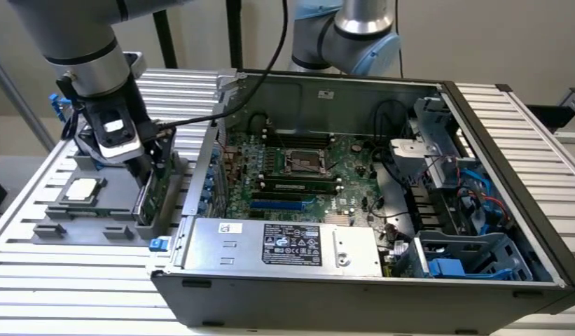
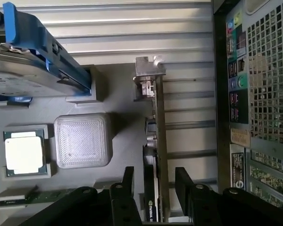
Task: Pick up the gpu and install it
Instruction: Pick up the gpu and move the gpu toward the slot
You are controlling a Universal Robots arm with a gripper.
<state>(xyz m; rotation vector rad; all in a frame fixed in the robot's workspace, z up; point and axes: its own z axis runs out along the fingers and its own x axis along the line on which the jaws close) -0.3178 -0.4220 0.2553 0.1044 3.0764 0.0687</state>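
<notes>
The gpu (image 2: 160, 136) stands on edge in a slot of the grey tray (image 2: 122, 94), on the bench (image 1: 63, 294) just off the exterior view's left of the open case (image 1: 362, 308). The tool (image 2: 155, 174) hangs over the card's end opposite the silver bracket (image 2: 149, 70). It is open, with one finger (image 2: 128, 181) on each side of the board, a gap showing on both sides, and nothing gripped.

The card looks light and stiff but fragile. It is thin, with bare parts on its faces, so the grip probably belongs flat across the two faces near the top edge, squeezed gently, and lifted straight up out of the slot so the board does not twist.

The tray's other pockets hold a CPU (image 2: 24, 153), a ribbed grey block (image 2: 82, 140), a drive (image 2: 23, 70) in a blue frame and a memory stick (image 2: 19, 197). Inside the case lie the motherboard (image 1: 306, 161), with its expansion slots at its near left, and a power supply (image 1: 282, 245) along the near wall. No card sits in those slots yet.
</notes>
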